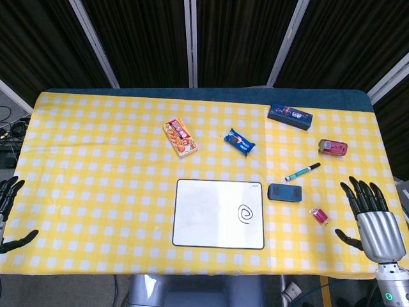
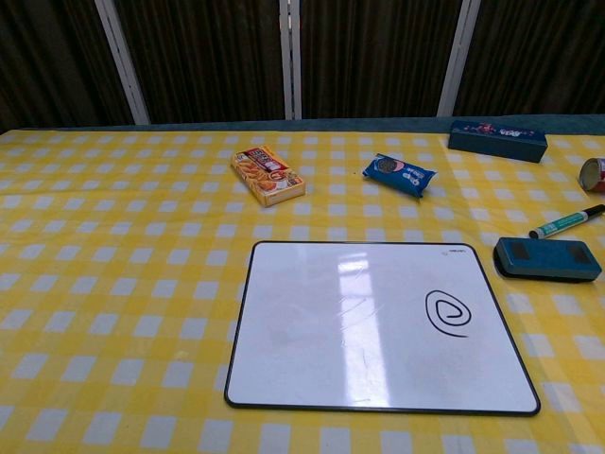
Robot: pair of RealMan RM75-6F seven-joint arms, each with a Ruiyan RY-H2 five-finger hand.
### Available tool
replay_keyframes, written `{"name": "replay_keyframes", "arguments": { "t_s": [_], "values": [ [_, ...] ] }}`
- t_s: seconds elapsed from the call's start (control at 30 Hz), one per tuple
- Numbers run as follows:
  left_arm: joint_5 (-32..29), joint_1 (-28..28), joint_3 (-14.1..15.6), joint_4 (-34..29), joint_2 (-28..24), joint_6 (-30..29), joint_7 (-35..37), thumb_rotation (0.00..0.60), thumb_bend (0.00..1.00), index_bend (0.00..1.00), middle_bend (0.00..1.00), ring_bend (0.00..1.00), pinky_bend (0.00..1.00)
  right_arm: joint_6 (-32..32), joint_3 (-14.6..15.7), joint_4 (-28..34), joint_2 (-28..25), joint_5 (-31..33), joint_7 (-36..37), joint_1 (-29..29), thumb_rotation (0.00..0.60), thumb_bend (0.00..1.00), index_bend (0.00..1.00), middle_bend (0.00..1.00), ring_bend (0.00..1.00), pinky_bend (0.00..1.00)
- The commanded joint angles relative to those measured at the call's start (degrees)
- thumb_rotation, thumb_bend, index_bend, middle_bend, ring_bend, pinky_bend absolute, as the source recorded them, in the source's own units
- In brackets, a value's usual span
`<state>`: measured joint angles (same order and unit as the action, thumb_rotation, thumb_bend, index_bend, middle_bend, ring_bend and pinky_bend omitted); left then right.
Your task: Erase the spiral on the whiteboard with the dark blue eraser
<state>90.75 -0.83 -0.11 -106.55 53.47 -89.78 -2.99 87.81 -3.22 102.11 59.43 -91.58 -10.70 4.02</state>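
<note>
Dark blue eraser [image 1: 285, 192] just right of whiteboard [image 1: 204, 217]: light, rigid (probably); grip long sides. My right hand [image 1: 370, 214] empty, fingers spread.

On the yellow checked tablecloth [image 2: 113, 284] lay the whiteboard [image 2: 378, 326] with a black spiral [image 2: 447, 313] near its right edge, the dark blue eraser [image 2: 546, 258] just beside it, a black-capped green marker [image 2: 567, 222] behind that, and an orange snack box [image 2: 267, 175] farther back.

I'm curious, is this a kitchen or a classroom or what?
Probably a robot practice table in a lab. Two robot hands, left hand and right hand, wait beside a whiteboard, with an eraser and snacks laid out on a checked cloth, before dark curtains.
</note>
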Motion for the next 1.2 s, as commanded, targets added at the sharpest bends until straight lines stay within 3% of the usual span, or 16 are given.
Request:
{"name": "replay_keyframes", "arguments": {
  "t_s": [0.03,0.3,0.43,0.5,0.57,0.97,1.2],
  "values": [
    [-0.04,0.0,0.03,0.06,0.0,0.07,0.01,0.6,0.0,0.0,0.0,0.0,0.0,-0.23,0.05,-0.07,0.06,0.09,-0.07,0.08,0.6,0.0,0.02,0.0,0.0,0.0],
    [-0.87,-0.52,-0.08,0.17,0.41,1.37,-0.94,0.6,0.0,0.0,0.0,0.0,0.0,-6.32,-0.13,-1.76,1.59,2.71,1.47,2.86,0.6,0.0,0.02,0.0,0.0,0.0],
    [-2.03,-1.35,-0.61,0.5,0.87,2.73,-1.33,0.6,0.0,0.0,0.0,0.0,0.0,-14.52,-1.33,-4.96,3.64,6.09,3.89,7.43,0.6,0.0,0.05,0.02,0.0,0.0],
    [-3.24,-2.04,-1.27,0.9,1.29,3.66,-1.39,0.6,0.0,0.0,0.0,0.0,0.0,-23.58,-2.79,-7.63,5.95,9.89,3.53,12.65,0.6,0.0,0.08,0.07,0.0,0.01],
    [-4.15,-2.45,-1.52,0.99,1.67,4.46,-1.91,0.6,0.0,0.0,0.0,0.0,0.0,-27.66,-4.36,-9.87,8.1,12.58,2.33,15.87,0.6,0.0,0.11,0.13,0.03,0.06],
    [-7.86,-3.16,-2.27,1.87,3.15,6.16,-4.12,0.6,0.0,0.0,0.0,0.0,0.0,-35.09,-6.78,-21.88,19.5,16.99,-0.4,24.87,0.6,0.0,0.22,0.26,0.17,0.27],
    [-9.2,-3.46,-2.57,2.34,3.28,6.8,-4.2,0.6,0.0,0.0,0.0,0.0,0.0,-35.03,-5.66,-25.58,22.2,17.68,-1.98,25.87,0.6,0.0,0.27,0.29,0.2,0.29]
  ]
}}
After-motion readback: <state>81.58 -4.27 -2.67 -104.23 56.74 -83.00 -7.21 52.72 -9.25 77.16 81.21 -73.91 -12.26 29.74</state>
